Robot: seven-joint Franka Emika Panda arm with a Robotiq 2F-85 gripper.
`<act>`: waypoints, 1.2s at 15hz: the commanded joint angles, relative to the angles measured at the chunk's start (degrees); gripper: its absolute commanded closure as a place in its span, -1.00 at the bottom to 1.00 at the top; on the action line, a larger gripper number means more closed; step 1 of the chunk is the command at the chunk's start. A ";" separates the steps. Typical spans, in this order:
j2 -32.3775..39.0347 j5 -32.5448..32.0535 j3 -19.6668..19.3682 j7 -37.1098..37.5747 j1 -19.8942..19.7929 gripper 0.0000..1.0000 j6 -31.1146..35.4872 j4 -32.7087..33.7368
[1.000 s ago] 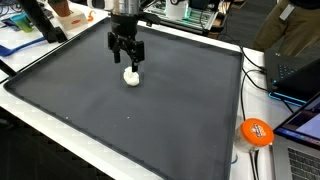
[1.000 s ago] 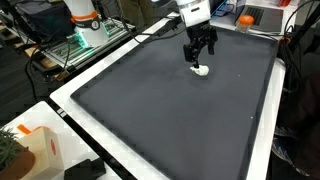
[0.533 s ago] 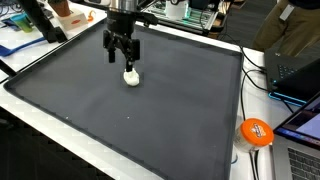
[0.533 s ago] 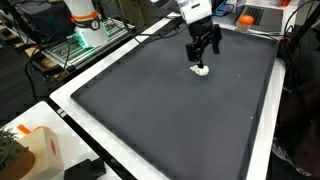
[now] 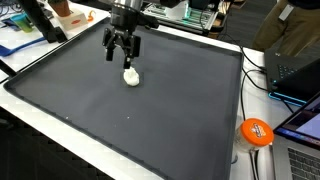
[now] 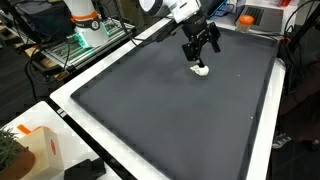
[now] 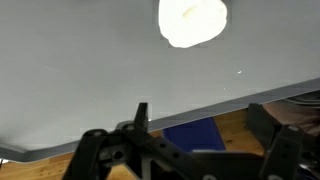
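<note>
Nearest in an exterior view: a round orange object (image 5: 255, 131) w/ a white band, sitting off the mat at the near corner. An open dark laptop (image 5: 298, 72) is just behind it. In an exterior view the near corner has a white-and-orange box (image 6: 35, 148).

Next is a big dark grey rubbery mat (image 5: 150, 125) w/ a raised rim. It covers most of the white table (image 5: 238, 100), and only a pale border shows round it.

On the far half of the mat lies a small white lump (image 5: 131, 76), rounded and soft-looking. It's flat on the mat, alone, and well apart from every rim.

A black two-finger gripper (image 5: 121, 57) hangs over the white lump, a bit to its far side and pointing down. Its fingers (image 6: 192, 58) are spread wide w/ nothing btw them, and they aren't touching the lump. In the wrist view the lump sits at the top of the frame, ahead of the fingers and not btw them. A blue sheet (image 7: 195, 133) and wood show past the mat rim.

Furthest back in an exterior view: a white robot base (image 6: 85, 18) w/ an orange ring, beyond the far rim.
</note>
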 commanded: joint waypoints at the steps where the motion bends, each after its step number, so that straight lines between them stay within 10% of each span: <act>1: 0.04 1.69 1.48 -1.78 -0.90 -1.00 0.69 -0.32; 9: 0.42 1.67 -3.01 -1.05 3.64 -1.00 6.46 0.21; 18: -1.97 -0.58 -3.92 -1.51 5.54 -1.00 -4.13 -1.68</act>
